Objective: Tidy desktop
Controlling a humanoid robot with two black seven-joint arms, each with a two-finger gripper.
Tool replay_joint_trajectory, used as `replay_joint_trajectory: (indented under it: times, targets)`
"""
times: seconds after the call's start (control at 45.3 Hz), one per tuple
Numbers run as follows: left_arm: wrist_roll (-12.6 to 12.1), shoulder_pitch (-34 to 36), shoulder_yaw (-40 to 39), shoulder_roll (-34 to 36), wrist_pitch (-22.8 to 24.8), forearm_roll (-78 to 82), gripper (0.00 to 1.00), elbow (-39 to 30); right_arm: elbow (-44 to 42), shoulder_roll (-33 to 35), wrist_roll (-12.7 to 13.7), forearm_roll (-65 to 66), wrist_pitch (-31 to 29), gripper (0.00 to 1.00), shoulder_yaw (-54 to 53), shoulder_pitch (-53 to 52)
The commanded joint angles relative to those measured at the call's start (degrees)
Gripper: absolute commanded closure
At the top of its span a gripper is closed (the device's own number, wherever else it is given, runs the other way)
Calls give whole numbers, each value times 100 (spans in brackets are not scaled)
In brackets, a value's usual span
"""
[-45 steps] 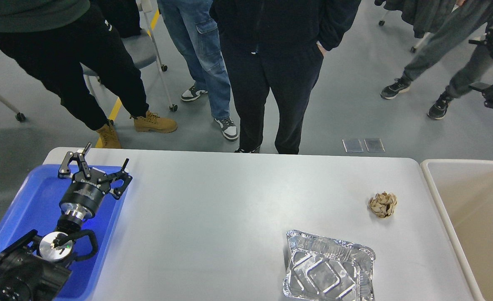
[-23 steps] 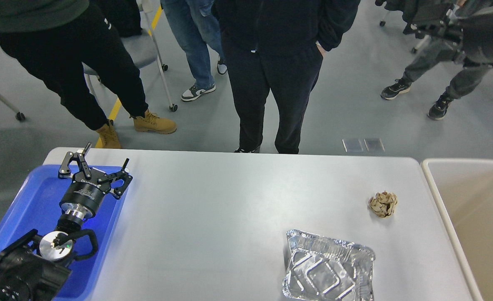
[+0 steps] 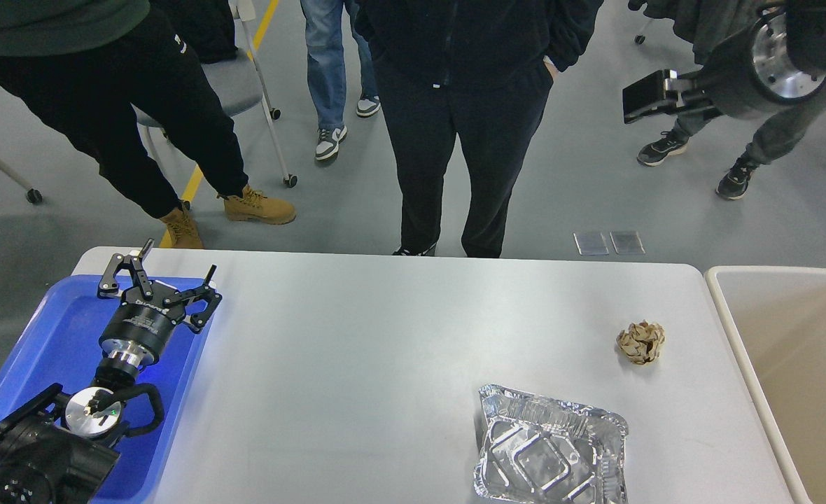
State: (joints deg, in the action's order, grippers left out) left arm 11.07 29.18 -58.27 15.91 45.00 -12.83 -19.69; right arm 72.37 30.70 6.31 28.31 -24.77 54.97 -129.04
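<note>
The desktop (image 3: 385, 336) is a wide white-grey tabletop. On it lie a crumpled brown paper ball (image 3: 641, 342) at the right and a crushed foil container (image 3: 549, 455) at the front right. My left gripper (image 3: 175, 260) is open and empty, hovering over the far end of the blue tray (image 3: 49, 336) at the left edge. My right arm comes in at the upper right, raised high and far from the desktop. Its gripper (image 3: 647, 94) is dark and seen side-on, and its fingers cannot be told apart.
A beige rimmed bin (image 3: 729, 329) stands against the desktop's right edge. Several people stand behind the far edge, one in black (image 3: 455, 140) close to the middle. A wheeled chair (image 3: 245, 77) stands at the back left.
My right arm has swung into view at the upper right and reached further left. A person in jeans behind the table has stepped. My left arm and the objects have not moved.
</note>
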Motion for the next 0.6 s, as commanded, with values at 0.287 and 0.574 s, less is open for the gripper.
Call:
replay_joint_trajectory:
  times: [0.287, 0.574]
  targets:
    - [0, 0, -9, 0, 0, 0, 0, 0, 1350, -354, -7, -1, -635, 0, 1323, -851]
    - [0, 0, -9, 0, 0, 0, 0, 0, 1736, -355, -7, -282, -670, 0, 1490, -754]
